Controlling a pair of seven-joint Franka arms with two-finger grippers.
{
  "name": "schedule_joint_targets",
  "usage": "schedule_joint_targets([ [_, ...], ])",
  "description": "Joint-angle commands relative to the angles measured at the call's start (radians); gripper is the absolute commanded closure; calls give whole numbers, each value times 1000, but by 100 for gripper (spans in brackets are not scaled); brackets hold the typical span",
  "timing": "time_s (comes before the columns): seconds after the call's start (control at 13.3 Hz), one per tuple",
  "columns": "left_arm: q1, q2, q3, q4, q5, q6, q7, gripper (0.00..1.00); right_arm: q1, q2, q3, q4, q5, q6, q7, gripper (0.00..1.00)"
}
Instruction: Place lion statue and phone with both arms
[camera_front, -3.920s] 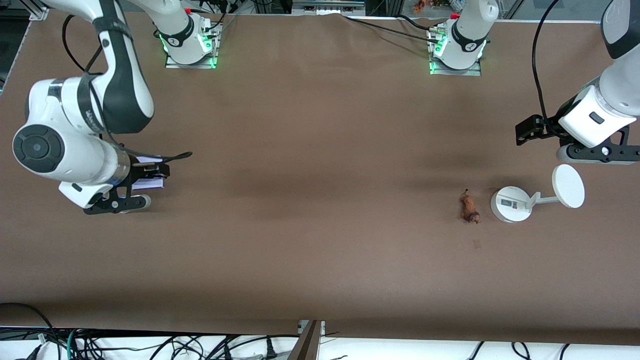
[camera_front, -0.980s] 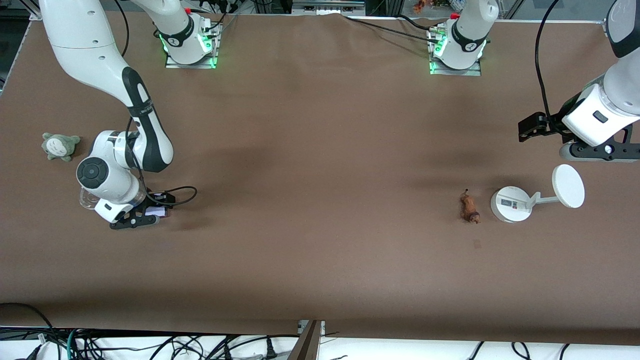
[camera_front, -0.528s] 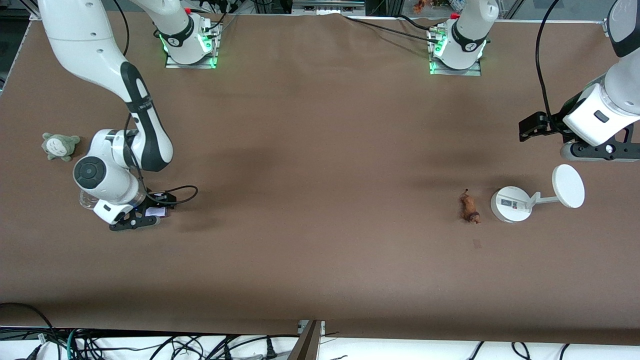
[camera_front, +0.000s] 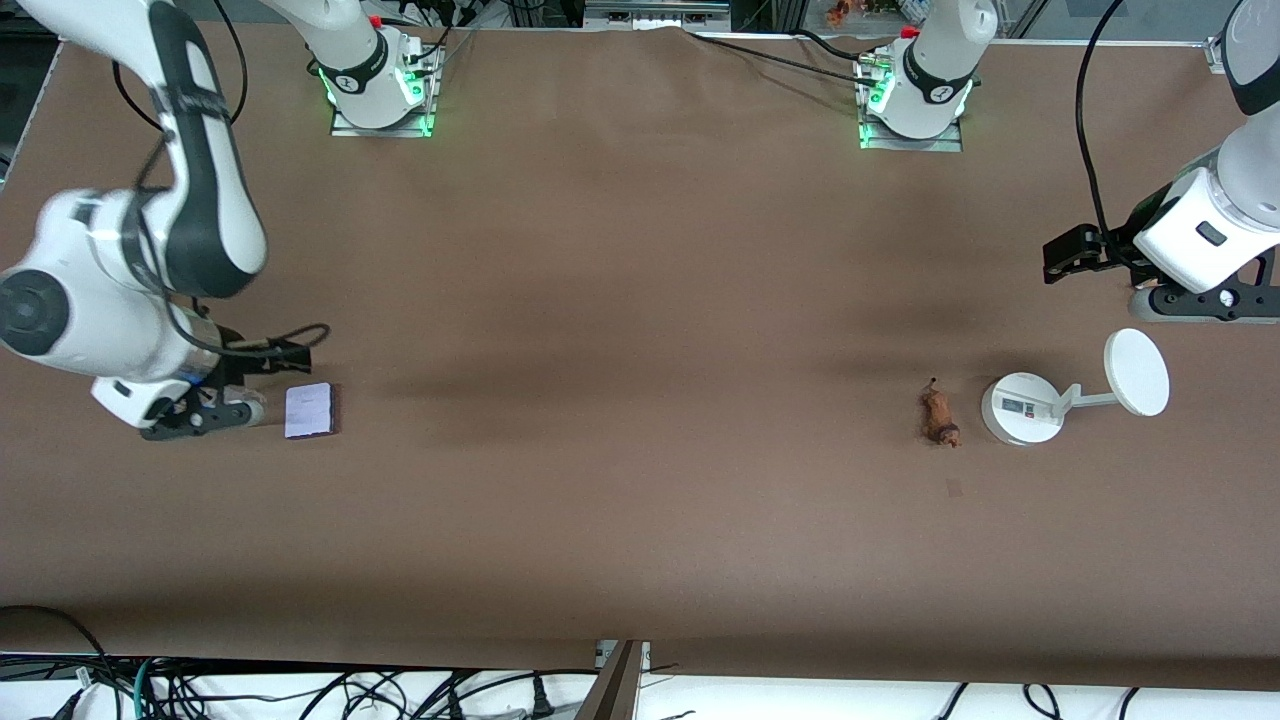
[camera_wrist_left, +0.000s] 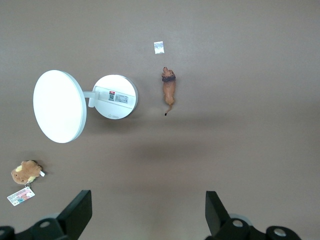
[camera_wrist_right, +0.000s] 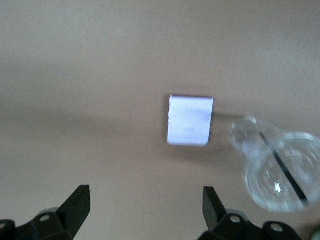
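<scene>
The phone (camera_front: 311, 410), a pale lavender slab with a purple edge, lies flat on the brown table (camera_front: 640, 300) at the right arm's end. It also shows in the right wrist view (camera_wrist_right: 189, 120). My right gripper (camera_front: 215, 413) is open and empty, up in the air beside the phone; its wrist view (camera_wrist_right: 145, 205) shows the jaws wide apart. The lion statue (camera_front: 939, 418), small and orange-brown, lies beside the white stand's base and shows in the left wrist view (camera_wrist_left: 169, 90). My left gripper (camera_front: 1200, 300) (camera_wrist_left: 147, 212) is open and empty, high over bare table by the stand.
A white stand with a round base (camera_front: 1020, 408) and a disc (camera_front: 1137, 372) lies next to the lion. A clear glass cup (camera_wrist_right: 277, 170) stands close to the phone. A small brown plush (camera_wrist_left: 26, 171) with a tag lies past the disc.
My right gripper has let go of the phone and drawn back toward the right arm's end. The phone now lies free on the table. The left arm has barely moved.
</scene>
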Motion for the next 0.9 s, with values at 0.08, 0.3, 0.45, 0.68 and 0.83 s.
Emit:
schedule_joint_targets([
  [0.08,5,-3,0,20,-17,-22,14,0,-2,-15,-1,203,17,-303,74,1],
  [0.3,5,-3,-3,20,-18,-22,9,0,-2,-65,1,291,3,-474,121,1],
  [0.45,5,-4,-1,33,-18,-25,9,0,0,-125,7,288,-6,-487,124,1],
  [0.68,5,-3,0,40,-18,-38,14,0,16,-135,6,283,-13,-528,143,1],
  [0.83,5,-3,0,40,-18,-38,16,0,32,-135,7,283,-14,-530,148,0],
])
